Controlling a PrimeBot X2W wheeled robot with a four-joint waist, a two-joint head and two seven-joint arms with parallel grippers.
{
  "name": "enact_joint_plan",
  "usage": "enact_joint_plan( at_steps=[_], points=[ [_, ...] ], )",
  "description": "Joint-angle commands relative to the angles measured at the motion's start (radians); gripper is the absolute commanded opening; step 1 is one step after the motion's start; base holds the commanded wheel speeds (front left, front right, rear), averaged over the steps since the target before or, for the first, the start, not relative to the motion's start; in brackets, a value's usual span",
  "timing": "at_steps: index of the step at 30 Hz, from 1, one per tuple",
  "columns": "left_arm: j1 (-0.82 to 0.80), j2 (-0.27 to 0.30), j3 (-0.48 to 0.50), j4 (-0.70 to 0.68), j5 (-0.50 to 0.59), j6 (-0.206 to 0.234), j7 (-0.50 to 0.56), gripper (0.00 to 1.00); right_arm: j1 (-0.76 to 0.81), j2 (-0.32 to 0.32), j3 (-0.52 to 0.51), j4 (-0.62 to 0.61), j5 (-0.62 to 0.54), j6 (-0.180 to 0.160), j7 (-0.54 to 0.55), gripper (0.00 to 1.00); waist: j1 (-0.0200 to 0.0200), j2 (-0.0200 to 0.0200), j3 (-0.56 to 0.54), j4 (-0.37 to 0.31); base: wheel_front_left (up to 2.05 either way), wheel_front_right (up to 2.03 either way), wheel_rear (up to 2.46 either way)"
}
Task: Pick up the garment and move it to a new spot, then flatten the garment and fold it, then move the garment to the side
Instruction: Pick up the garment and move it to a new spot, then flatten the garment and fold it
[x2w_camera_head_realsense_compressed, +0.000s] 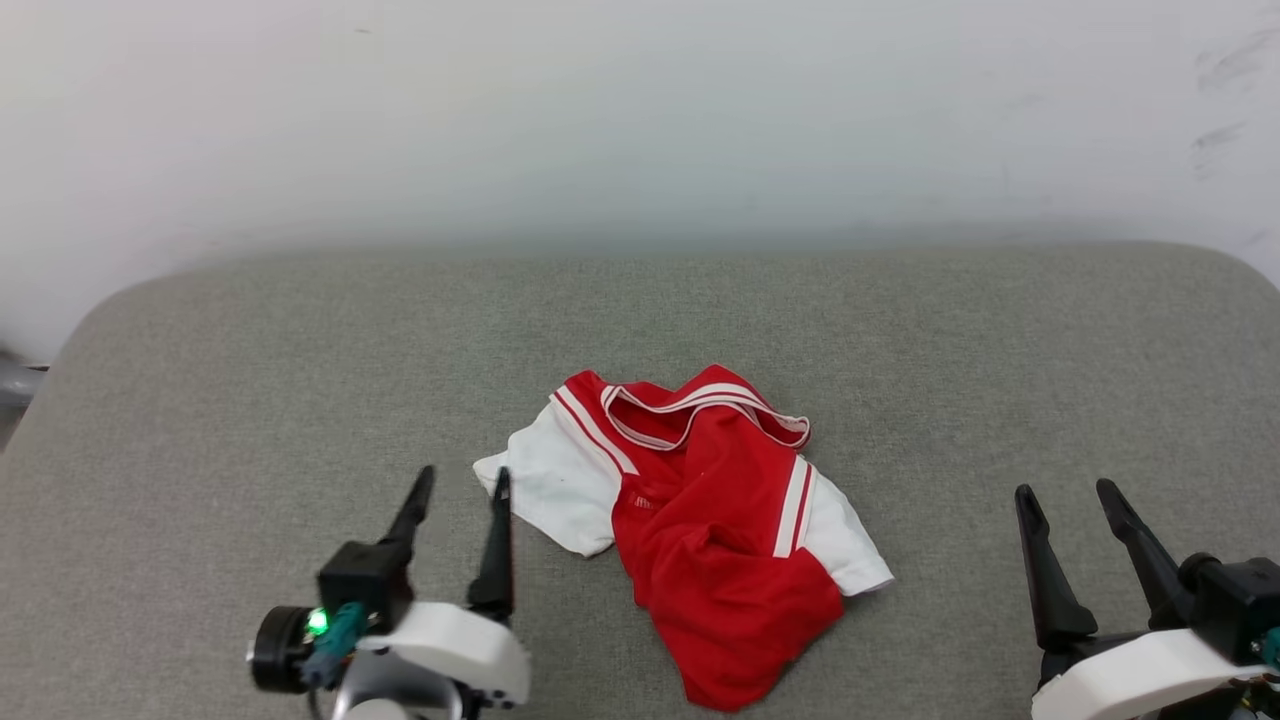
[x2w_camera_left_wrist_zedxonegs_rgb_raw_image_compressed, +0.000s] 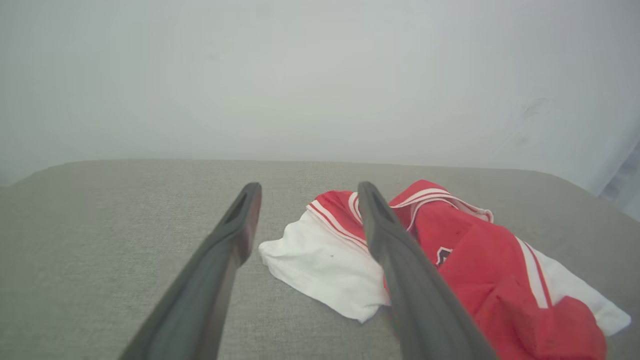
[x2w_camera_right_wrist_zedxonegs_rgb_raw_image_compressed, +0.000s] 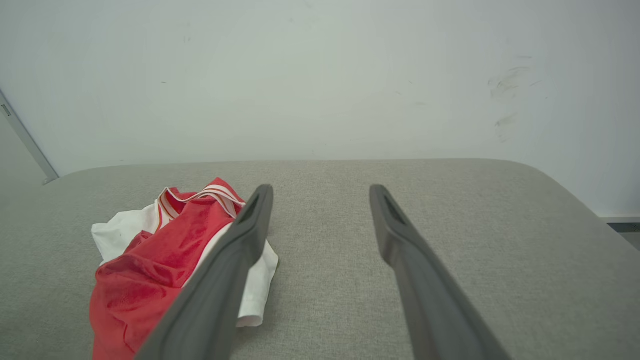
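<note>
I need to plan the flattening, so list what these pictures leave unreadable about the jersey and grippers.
- Lettering on the garment: in the head view, crumpled folds bury it. In the left wrist view, just a scrap peeks past a finger of the left gripper.
- Garment's lower hem: in the right wrist view, a finger of the right gripper and the bottom edge cover it.
- Right gripper's wrist: in the head view, cut off at the corner.
</note>
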Motion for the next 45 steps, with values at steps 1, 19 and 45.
enact_joint_plan(
  at_steps=[1,19,45],
  points=[
    [0.023,0.017,0.018,-0.011,-0.008,0.009,-0.008,1.0,0.017,0.002,-0.003,-0.003,0.009,-0.001,0.005,1.0,0.0001,-0.0001,-0.007,0.003,0.0,0.0,0.0],
    [0.134,0.149,0.103,-0.127,-0.041,0.027,0.035,1.0,0.048,0.002,-0.036,-0.035,0.015,-0.001,0.044,1.0,0.0001,-0.0001,-0.018,0.016,0.0,0.0,0.0],
    [-0.01,0.086,0.062,-0.103,-0.039,0.0,0.002,1.0,-0.22,-0.161,0.037,0.235,0.206,-0.001,0.511,1.0,0.0001,-0.0001,0.169,0.166,0.0,0.0,0.0]
  ],
)
